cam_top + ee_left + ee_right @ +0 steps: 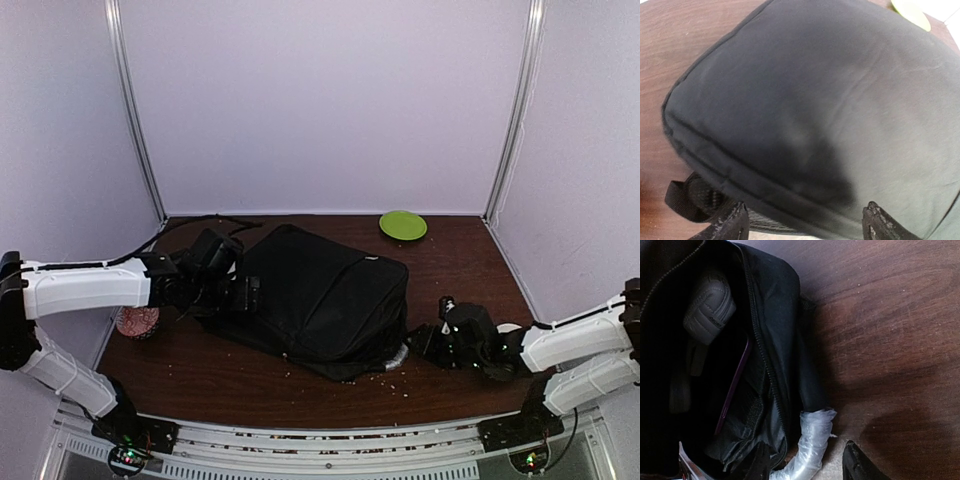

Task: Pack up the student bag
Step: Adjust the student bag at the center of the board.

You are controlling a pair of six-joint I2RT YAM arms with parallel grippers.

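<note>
The bag (pixel 320 295) lies flat across the middle of the worktop (pixel 200 375), closed end toward the left edge, open mouth toward the near right. The left gripper (pixel 806 224) sits at the closed end, fingers spread wide to either side of the bag's seam, not clamped on it. The right gripper (pixel 809 466) is at the mouth, fingers about half apart, with a twist of clear plastic (pixel 812 440) between them. One finger is by the bag's rim, the other over bare wood. Inside the mouth show a grey pouch (pixel 707 310) and a thin purple-edged slab (pixel 735 380). A green plate (pixel 403 224) sits at the far edge, well apart from the bag. Crumbs (pixel 385 378) dot the wood beside the mouth.
</note>
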